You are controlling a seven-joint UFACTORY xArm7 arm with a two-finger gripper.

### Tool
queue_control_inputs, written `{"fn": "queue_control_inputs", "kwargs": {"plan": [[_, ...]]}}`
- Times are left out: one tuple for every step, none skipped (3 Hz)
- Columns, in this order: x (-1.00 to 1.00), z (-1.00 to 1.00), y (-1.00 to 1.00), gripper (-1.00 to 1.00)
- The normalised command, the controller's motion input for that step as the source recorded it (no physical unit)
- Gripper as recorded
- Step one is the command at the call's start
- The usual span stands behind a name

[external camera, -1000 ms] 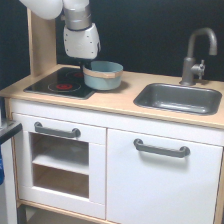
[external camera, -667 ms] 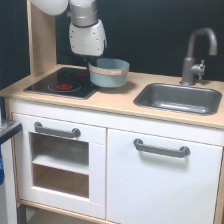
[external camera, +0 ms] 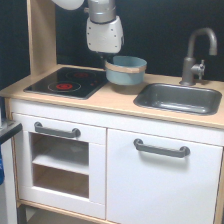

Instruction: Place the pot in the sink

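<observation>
The light blue-grey pot (external camera: 126, 70) with a tan band near its rim hangs just above the wooden counter, between the stovetop and the sink. My gripper (external camera: 108, 61) is shut on the pot's left rim, its fingers mostly hidden behind the white wrist housing. The pot is held slightly tilted. The dark grey sink (external camera: 179, 98) lies to the exterior view's right of the pot, its near-left corner just below and right of the pot's base.
A black stovetop (external camera: 67, 83) with red rings is on the counter's left. A grey faucet (external camera: 196, 54) stands behind the sink. A tall wooden post (external camera: 41, 35) rises at the back left. White cabinet doors with grey handles are below.
The pot has been lifted off the counter and carried toward the exterior view's right, from beside the stovetop to near the sink's left edge. The gripper stays shut on it.
</observation>
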Motion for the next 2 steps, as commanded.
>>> {"fn": "queue_control_inputs", "kwargs": {"plan": [[1.0,-0.66,0.06,-1.0],[0.98,-0.2,0.01,-1.0]]}}
